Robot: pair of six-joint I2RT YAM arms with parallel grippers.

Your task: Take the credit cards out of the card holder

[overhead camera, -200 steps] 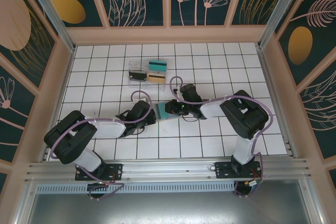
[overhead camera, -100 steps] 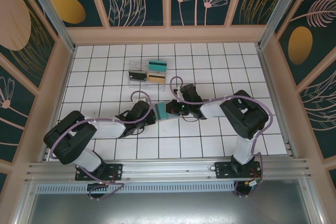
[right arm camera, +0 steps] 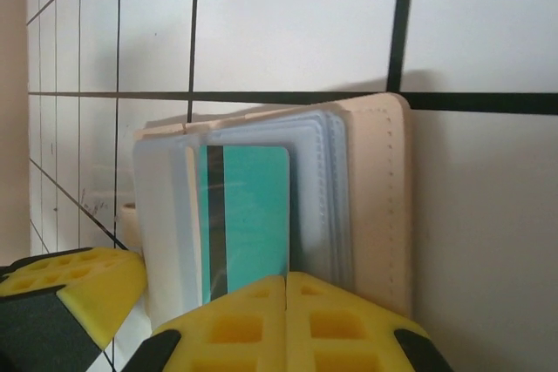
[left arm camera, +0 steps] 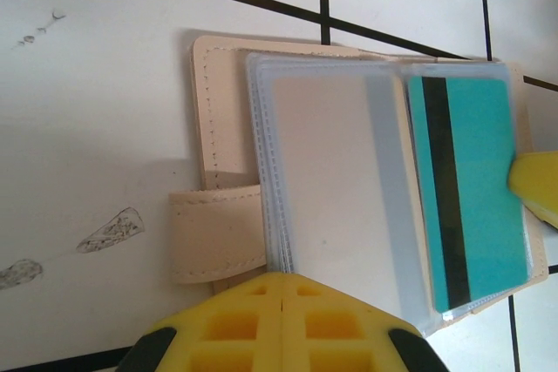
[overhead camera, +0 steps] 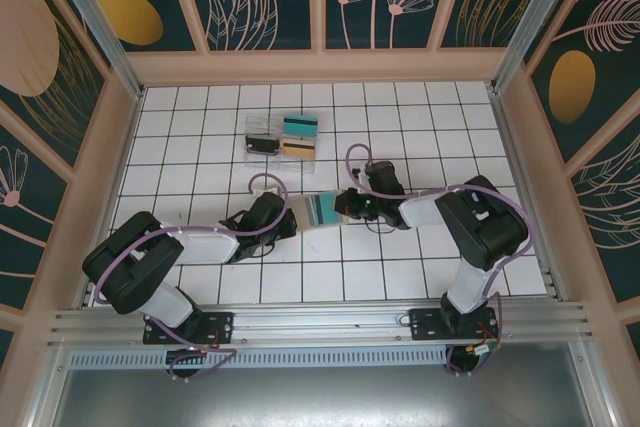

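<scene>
Your left pincer (left arm camera: 283,289) is clamped shut on the holder's (left arm camera: 222,128) edge and holds it on the desk (overhead camera: 400,267), mid-field. Your right pincer (right arm camera: 286,289), at the holder's 3 o'clock, is shut on the end of the teal card (left arm camera: 475,172), possibly with its clear sleeve.

You're in the pull-out step, and most of the card sits inside its pocket. Next, I judge, draw the right pincer level toward 3 o'clock while the left holds firm.

Compared with a second ago, the right pincer has shifted toward 3 o'clock. The sleeves fan wider, with more teal showing.
</scene>
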